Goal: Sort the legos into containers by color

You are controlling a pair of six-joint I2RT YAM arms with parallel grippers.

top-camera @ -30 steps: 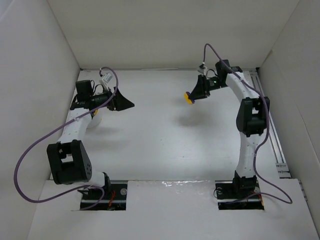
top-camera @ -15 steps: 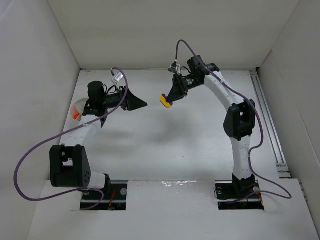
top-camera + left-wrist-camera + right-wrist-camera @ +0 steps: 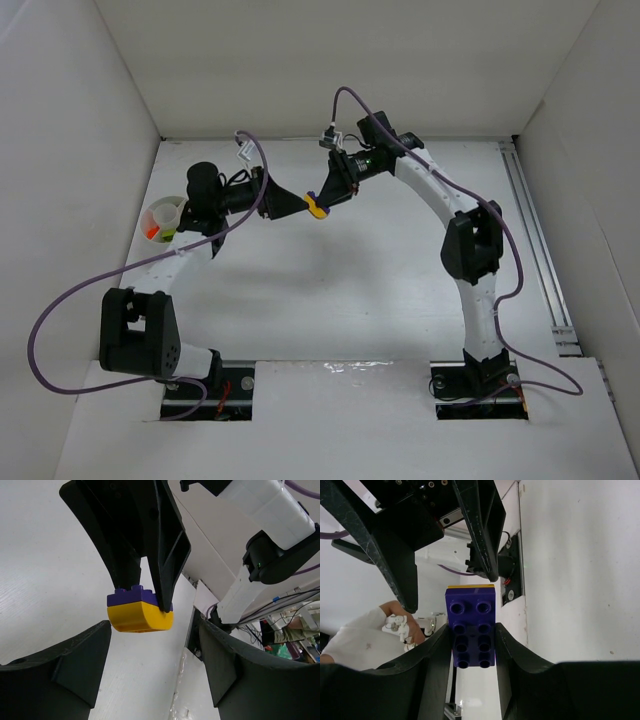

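A purple lego [image 3: 472,630] stacked on a yellow lego [image 3: 141,620] hangs in the air, with my right gripper [image 3: 472,632] shut on the pair. In the top view that pair [image 3: 317,208] sits at the tip of the right gripper [image 3: 322,200], over the far middle of the table. My left gripper [image 3: 290,205] points at it from the left. In the left wrist view the left gripper [image 3: 154,645] stands open, its fingertips [image 3: 102,635] just short of the yellow lego. A white bowl [image 3: 163,212], one of the containers, holds an orange lego [image 3: 152,233] and a lime lego [image 3: 168,236].
White walls close in the table on the left, back and right. A metal rail [image 3: 540,270] runs along the right edge. Purple cables loop from both arms. The bowl stands just left of the left arm's wrist.
The right arm has swung left with the stacked legos to meet the left gripper. The left gripper has moved right and narrowed its jaws. The bowl is less hidden by the left arm.
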